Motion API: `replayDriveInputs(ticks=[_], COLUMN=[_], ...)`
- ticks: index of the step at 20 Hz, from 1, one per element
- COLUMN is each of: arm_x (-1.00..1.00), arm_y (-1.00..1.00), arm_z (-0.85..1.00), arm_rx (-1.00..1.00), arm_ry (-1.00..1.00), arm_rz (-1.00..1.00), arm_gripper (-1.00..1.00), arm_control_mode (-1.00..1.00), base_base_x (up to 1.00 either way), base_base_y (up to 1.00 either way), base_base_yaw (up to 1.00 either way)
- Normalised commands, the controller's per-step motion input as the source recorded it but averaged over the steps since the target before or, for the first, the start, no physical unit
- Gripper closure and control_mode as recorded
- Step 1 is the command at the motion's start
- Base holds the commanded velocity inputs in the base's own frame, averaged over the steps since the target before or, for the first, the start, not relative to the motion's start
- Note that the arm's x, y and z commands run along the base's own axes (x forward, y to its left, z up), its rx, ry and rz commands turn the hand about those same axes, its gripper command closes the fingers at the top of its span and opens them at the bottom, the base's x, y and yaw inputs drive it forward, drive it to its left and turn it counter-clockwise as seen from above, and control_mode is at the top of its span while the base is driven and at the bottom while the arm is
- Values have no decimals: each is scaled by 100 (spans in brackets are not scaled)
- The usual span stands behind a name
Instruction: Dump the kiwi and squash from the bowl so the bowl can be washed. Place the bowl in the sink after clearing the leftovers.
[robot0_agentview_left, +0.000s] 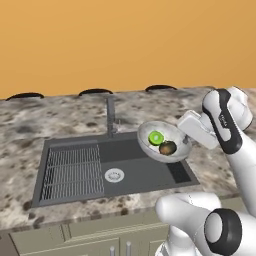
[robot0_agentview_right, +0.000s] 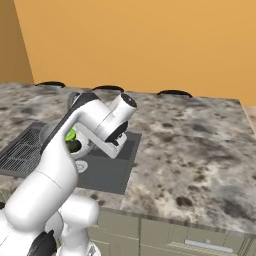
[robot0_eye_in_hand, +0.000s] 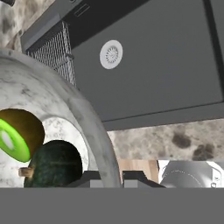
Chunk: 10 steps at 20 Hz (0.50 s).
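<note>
Mid-dump: end effector (robot0_eye_in_hand: 111, 177) pinching bowl (robot0_agentview_left: 150, 145) rim, apparently, tilted above sink (robot0_agentview_left: 145, 172) right end, kiwi (robot0_agentview_left: 156, 137) and squash (robot0_agentview_left: 167, 148) inside. Next: tip further.

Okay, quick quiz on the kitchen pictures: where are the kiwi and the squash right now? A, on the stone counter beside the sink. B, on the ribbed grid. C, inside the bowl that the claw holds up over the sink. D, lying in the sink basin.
C: the kiwi and the squash sit together inside the tilted bowl, gripped at its rim by the claw above the sink.
</note>
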Motion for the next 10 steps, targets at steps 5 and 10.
replayDriveInputs(ticks=[5,10], arm_x=[7,34], arm_y=[58,100], arm_z=[0,0], arm_rx=[-1,-9], arm_ry=[-1,0], arm_rz=[0,0], arm_gripper=[100,100], arm_control_mode=[-100,-100], base_base_x=[0,0], base_base_y=[0,0], base_base_yaw=[0,0])
